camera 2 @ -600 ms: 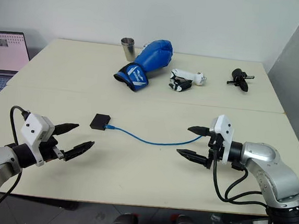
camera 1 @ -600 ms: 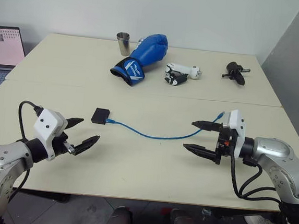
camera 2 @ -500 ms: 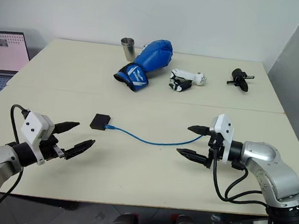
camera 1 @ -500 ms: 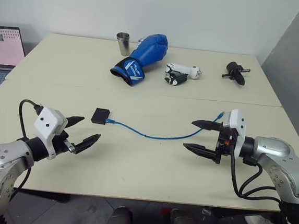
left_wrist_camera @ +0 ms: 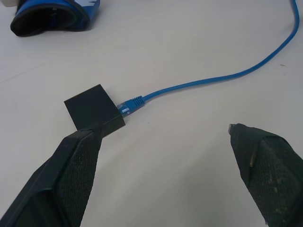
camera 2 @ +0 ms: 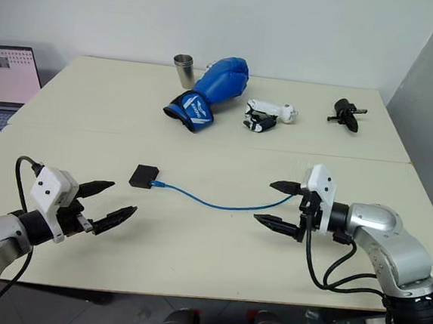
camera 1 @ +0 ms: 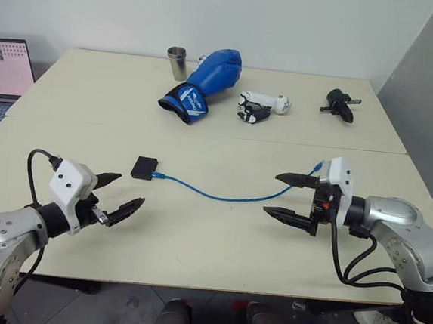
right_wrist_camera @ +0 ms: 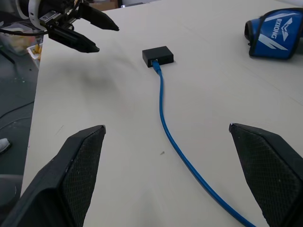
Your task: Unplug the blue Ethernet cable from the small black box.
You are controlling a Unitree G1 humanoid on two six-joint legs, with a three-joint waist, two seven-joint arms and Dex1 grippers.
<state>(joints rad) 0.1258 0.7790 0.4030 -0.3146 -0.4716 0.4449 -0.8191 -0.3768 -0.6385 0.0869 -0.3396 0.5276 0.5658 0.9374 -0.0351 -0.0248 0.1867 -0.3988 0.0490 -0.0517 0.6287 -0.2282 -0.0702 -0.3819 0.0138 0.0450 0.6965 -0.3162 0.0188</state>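
Since the cable point(camera 1: 221, 196) is plugged into the box point(camera 1: 145, 167) and neither is held yet, the step in hand looks like the approach, and it will go well only if the two are taken separately. In my judgement the left gripper point(camera 1: 120, 192) should pin the box by its sides, because the box is light and would slide along with the cord, while the right gripper point(camera 1: 294, 198) takes the cable close to the plug point(left_wrist_camera: 129, 107), not far down the cord, and pulls straight out along the port. The plug's latch may need pressing first; whether it is locked I cannot tell. Both grippers have their fingers wide apart and hold nothing. The box lies flat on the tabletop point(camera 1: 195, 236), a little ahead of the left gripper and just toward the middle, near but not touching. The cable runs from the box in a shallow curve across the tabletop and passes beneath the right gripper's open fingers, its far end lying just behind that gripper.
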